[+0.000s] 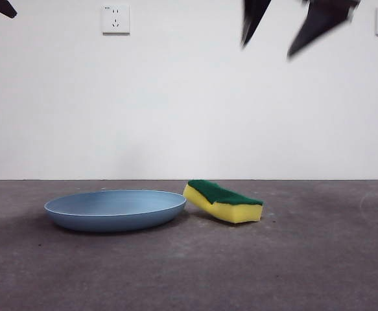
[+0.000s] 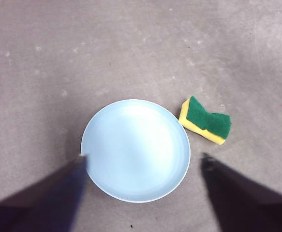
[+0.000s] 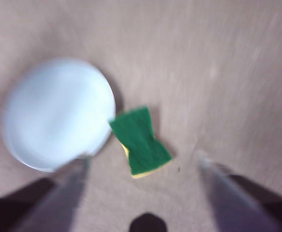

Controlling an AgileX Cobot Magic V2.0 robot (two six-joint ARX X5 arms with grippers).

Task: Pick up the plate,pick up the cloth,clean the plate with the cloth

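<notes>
Right gripper (image 3: 143,162), jaws wide, hangs above the cloth (image 3: 141,141), which leans on the plate (image 3: 57,113) at its 3 o'clock; left gripper (image 2: 143,162), also wide, straddles the plate.

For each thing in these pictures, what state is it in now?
plate: upright on the table, empty, not held.
sponge: green side up, one end propped on the plate's rim, not held.
left gripper: open, high above the plate.
right gripper: open, above the sponge, holding nothing.
</notes>
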